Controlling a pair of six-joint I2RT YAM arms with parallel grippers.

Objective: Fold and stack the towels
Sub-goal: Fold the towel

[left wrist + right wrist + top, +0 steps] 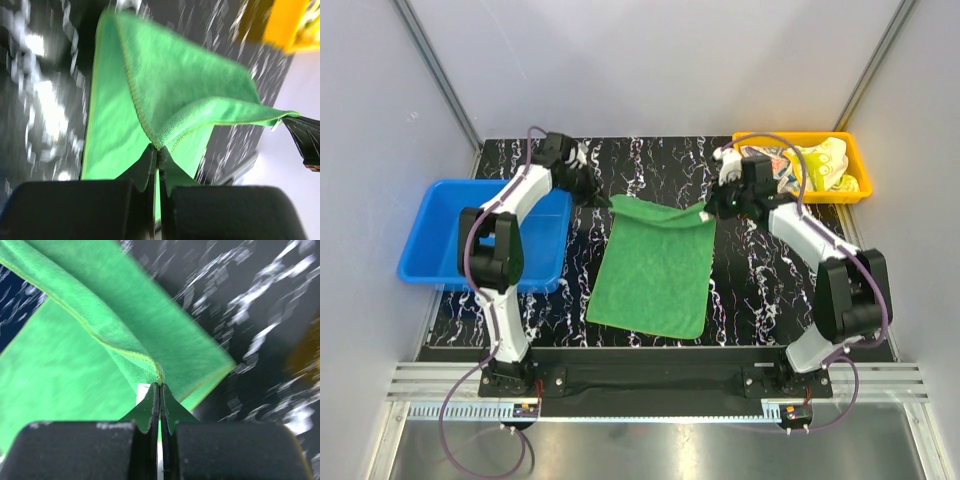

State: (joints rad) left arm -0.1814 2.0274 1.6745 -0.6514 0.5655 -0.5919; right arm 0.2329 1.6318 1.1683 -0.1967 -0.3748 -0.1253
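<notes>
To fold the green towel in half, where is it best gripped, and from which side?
Its two far corners, each from its own outer side. The left claw and right claw are shut on the hems there. The rest of the green towel lies flat on the table, so the far edge can likely be carried over to the near one.
</notes>
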